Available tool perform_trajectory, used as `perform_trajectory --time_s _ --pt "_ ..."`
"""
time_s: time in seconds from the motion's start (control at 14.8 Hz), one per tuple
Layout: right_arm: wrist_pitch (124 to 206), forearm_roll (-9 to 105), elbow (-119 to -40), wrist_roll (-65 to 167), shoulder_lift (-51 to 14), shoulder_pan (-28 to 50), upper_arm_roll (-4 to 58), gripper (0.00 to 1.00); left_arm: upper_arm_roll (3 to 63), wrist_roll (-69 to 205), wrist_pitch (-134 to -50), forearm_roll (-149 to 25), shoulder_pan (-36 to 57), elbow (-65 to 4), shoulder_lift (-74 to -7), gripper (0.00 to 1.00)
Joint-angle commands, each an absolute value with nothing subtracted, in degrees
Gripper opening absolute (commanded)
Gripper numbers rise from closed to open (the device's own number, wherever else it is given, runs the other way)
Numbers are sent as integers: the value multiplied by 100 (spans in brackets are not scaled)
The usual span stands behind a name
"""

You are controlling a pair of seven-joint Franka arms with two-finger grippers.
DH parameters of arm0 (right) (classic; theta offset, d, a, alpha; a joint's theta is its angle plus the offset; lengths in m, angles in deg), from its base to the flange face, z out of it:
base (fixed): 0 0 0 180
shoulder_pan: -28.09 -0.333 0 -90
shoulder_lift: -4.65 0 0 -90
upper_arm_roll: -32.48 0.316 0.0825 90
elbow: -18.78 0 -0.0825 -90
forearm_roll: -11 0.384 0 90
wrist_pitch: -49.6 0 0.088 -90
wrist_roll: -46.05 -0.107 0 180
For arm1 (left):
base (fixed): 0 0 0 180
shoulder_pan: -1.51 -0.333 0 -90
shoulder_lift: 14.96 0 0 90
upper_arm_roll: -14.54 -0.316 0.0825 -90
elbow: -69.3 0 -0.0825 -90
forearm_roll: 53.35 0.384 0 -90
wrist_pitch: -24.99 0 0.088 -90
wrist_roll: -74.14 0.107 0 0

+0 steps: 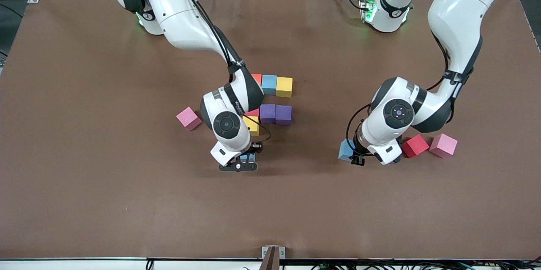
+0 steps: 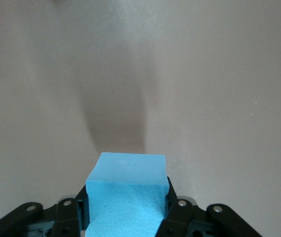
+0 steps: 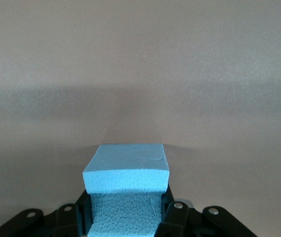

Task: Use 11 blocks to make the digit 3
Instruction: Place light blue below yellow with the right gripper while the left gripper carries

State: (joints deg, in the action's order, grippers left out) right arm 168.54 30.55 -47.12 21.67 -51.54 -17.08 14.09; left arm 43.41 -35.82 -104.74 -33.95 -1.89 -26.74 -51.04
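Observation:
Part of the digit 3 lies mid-table: an orange block, a blue block and a yellow block in a row. Nearer the camera are two purple blocks, a red one and a yellow one, partly hidden by the right arm. My right gripper is shut on a blue block, low over the table just in front of that group. My left gripper is shut on another blue block, toward the left arm's end.
A red block and a pink cube sit side by side next to the left hand. Another pink cube lies beside the right arm's wrist. The brown table has bare surface in front of both grippers.

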Motion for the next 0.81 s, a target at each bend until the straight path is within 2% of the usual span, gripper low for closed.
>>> perform_trajectory --time_s 0.0,0.27,0.74 --pt "16869 2981 -5346 2092 -4879 -1893 1411 0 4328 -3722 -10377 -3252 -113 -2519 -5125 34" --pt "16878 2981 -5671 2039 -4633 -1990 1411 0 4328 -3713 -10377 -3243 -121 -2527 -5117 34" --pt "16895 2981 -5680 1714 -4606 -2095 1411 0 4319 -3669 -10394 -3243 -122 -2527 -5125 34"
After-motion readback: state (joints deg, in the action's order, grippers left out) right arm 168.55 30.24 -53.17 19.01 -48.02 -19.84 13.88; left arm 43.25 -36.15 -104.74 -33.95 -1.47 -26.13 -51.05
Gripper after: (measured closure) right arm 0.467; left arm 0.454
